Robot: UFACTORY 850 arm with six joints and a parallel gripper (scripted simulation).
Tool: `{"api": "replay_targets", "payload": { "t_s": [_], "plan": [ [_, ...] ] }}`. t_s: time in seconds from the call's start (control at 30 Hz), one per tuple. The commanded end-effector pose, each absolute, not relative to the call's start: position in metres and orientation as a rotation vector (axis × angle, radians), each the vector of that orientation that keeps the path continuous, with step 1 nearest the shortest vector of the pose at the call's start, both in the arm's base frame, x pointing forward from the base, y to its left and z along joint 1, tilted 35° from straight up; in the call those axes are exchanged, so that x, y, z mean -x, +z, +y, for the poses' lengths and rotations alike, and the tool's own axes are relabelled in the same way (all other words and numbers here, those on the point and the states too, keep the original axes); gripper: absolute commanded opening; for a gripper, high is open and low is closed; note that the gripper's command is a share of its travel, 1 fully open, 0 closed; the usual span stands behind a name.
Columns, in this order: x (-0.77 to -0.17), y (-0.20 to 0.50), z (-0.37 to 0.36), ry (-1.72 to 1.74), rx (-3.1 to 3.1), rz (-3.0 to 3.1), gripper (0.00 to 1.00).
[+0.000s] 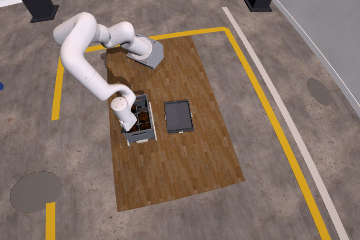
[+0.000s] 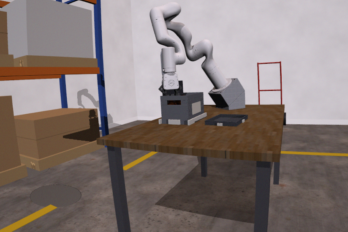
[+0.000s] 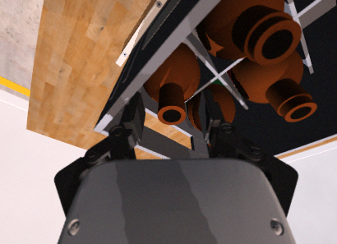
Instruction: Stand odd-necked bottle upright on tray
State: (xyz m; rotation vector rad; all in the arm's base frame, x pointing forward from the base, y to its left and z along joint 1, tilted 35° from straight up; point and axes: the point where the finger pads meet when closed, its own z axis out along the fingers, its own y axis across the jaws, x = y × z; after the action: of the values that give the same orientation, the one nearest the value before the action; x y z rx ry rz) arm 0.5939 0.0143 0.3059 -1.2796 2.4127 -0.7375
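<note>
The grey crate (image 1: 141, 136) (image 2: 174, 113) (image 3: 196, 21) stands on the table with brown bottles in its compartments. My gripper (image 2: 170, 94) (image 3: 171, 101) is open, pointing down at the crate's near end. In the wrist view, one slim-necked bottle (image 3: 179, 66) has its neck between the fingers, with a gap on each side. A second bottle (image 3: 226, 103) is partly hidden behind the right finger. Two more bottles, one at the top (image 3: 265, 1) and one at the right (image 3: 263, 83), have ringed mouths. The dark tray (image 1: 178, 116) (image 2: 220, 122) lies level and empty beside the crate.
Thin dividers (image 3: 218, 75) separate the compartments, and the crate walls rise around the bottles. Pale strips (image 1: 142, 140) (image 2: 174, 121) edge the crate's base. The arm's angled base (image 1: 154, 53) (image 2: 230, 94) stands at the far end of the wooden table (image 1: 185, 167) (image 2: 224, 142).
</note>
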Motion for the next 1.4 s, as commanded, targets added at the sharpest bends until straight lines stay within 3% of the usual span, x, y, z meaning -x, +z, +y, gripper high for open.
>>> {"api": "replay_targets", "payload": {
  "t_s": [0.0,0.6,0.63,1.37],
  "plan": [
    [-0.5951,0.3055,0.0141,-0.738,1.279,2.411,0.65],
    [-0.5952,0.3052,0.0140,-0.738,1.279,2.411,0.65],
    [-0.5952,0.3052,0.0140,-0.738,1.279,2.411,0.00],
    [-0.5952,0.3052,0.0140,-0.738,1.279,2.411,0.00]
  ]
}}
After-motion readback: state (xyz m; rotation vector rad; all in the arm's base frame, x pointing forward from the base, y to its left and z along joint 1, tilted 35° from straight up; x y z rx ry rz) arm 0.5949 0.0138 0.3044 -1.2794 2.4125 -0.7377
